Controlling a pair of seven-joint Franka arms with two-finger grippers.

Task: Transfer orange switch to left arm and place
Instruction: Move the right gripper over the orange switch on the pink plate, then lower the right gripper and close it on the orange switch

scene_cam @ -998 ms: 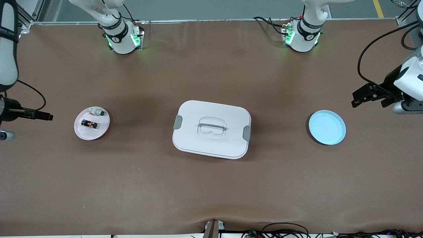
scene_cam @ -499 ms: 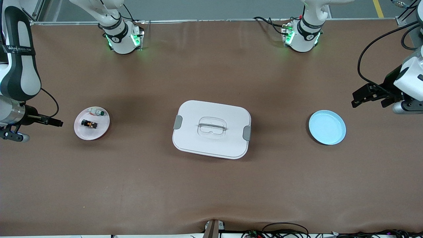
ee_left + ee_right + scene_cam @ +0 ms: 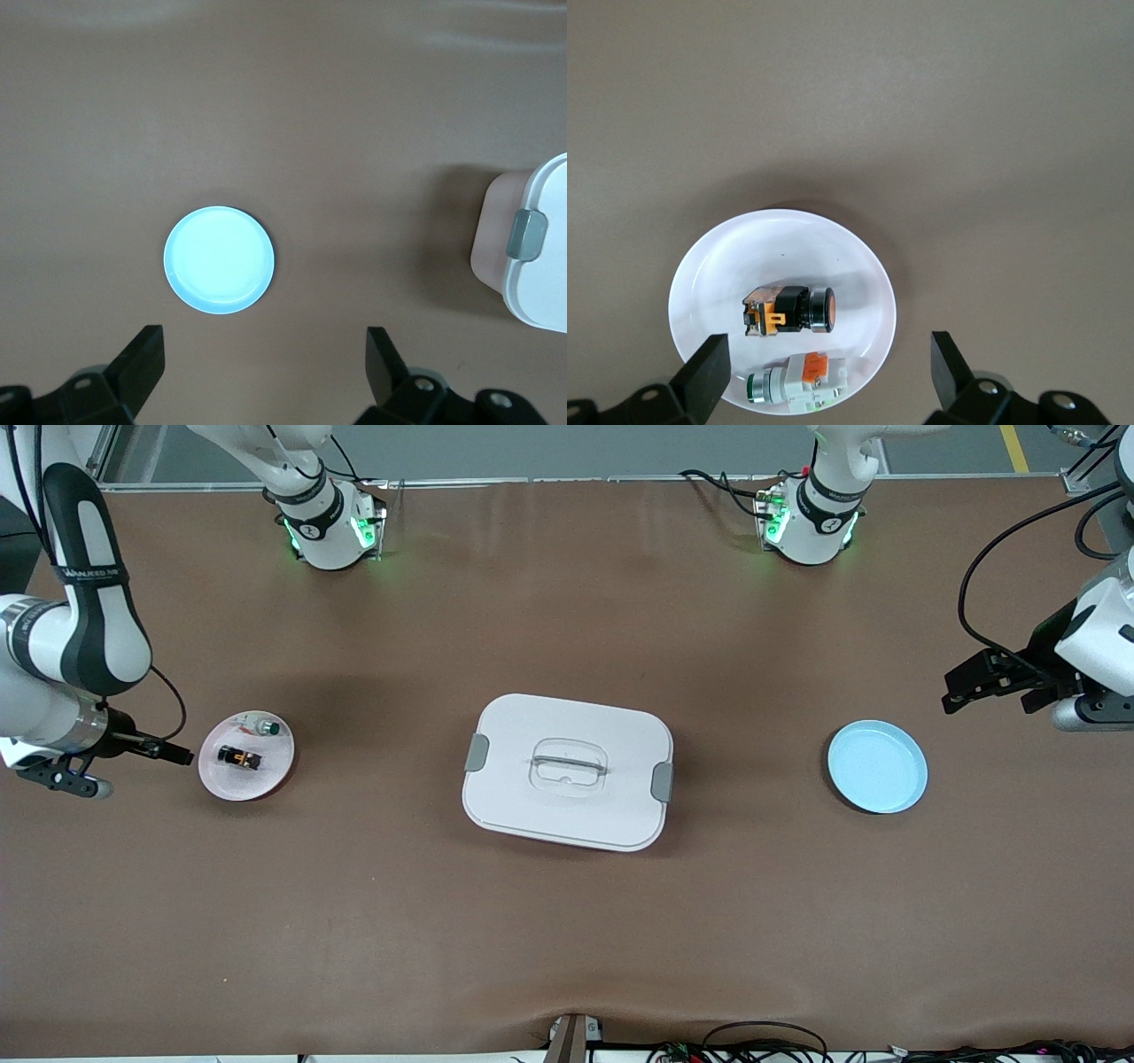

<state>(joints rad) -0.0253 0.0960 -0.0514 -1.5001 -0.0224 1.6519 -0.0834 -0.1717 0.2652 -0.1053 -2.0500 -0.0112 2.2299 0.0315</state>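
Right tool [image 3: 824,376] released, fingers wide, over the worktop [image 3: 354,921] just beside the pink plate [image 3: 275,771]. Orange switch [image 3: 239,758] lies near the middle of that plate, long axis across the fingers' gap. Arm band lettering unreadable. Left tool [image 3: 261,376] released, waits near the blue plate [image 3: 877,767].

Box [image 3: 567,772] midway between the plates [image 3: 246,755]
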